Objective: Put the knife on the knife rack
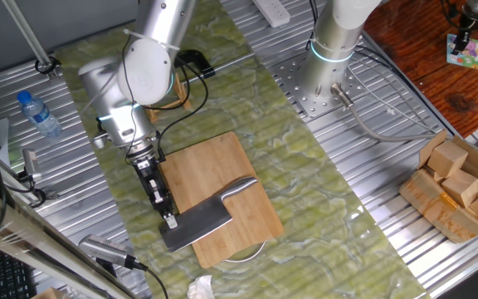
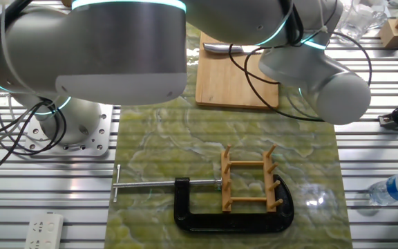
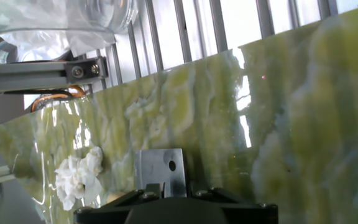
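Observation:
The knife [image 1: 202, 224], a steel cleaver with a silver handle, lies across the near end of the bamboo cutting board [image 1: 210, 170]. Its blade overhangs the board's edge. My gripper [image 1: 171, 219] is tilted down onto the blade's far corner and looks shut on it. In the hand view the blade end with its hole [image 3: 161, 170] sticks out from between my fingers, whose tips are hidden. The knife rack [image 2: 249, 181], light wood slats and dowels, stands on the green mat in the other fixed view, held in a black clamp [image 2: 233, 220]. Only the knife handle [image 2: 220, 48] shows there.
A crumpled white tissue [image 3: 78, 175] lies on the mat near the blade, and also shows at the edge of one fixed view [image 1: 197, 288]. A water bottle [image 1: 38, 114] lies to the left. Cardboard with wooden blocks [image 1: 455, 183] is at the right. A glass [image 3: 61, 15] stands beyond the mat.

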### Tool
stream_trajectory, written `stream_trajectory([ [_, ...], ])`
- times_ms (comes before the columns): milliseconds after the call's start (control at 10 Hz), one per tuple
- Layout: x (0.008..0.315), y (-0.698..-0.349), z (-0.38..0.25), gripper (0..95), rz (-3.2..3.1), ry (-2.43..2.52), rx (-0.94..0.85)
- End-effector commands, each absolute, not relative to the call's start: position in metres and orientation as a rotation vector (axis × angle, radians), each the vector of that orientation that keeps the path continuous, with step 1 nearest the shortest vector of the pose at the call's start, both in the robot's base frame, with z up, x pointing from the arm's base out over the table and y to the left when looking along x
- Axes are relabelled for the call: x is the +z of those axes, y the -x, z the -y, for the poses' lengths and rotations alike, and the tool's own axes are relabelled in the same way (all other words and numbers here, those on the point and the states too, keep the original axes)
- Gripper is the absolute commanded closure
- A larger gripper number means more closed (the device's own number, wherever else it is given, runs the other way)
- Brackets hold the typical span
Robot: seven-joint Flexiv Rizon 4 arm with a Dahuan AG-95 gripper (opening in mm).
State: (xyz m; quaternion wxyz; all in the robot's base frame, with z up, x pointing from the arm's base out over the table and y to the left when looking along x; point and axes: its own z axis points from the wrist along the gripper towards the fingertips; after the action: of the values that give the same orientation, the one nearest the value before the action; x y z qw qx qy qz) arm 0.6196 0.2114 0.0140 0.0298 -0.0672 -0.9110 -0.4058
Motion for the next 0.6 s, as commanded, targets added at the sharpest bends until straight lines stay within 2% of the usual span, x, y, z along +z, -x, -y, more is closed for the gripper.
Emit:
stream_trajectory([
  [100,0.014,-0.620,-0.211,95.0,2.826,0.208,-1.229],
  [300,0.017,-0.620,-0.211,95.0,2.812,0.217,-1.236],
  [600,0.036,-0.621,-0.215,95.0,2.846,0.199,-1.126],
])
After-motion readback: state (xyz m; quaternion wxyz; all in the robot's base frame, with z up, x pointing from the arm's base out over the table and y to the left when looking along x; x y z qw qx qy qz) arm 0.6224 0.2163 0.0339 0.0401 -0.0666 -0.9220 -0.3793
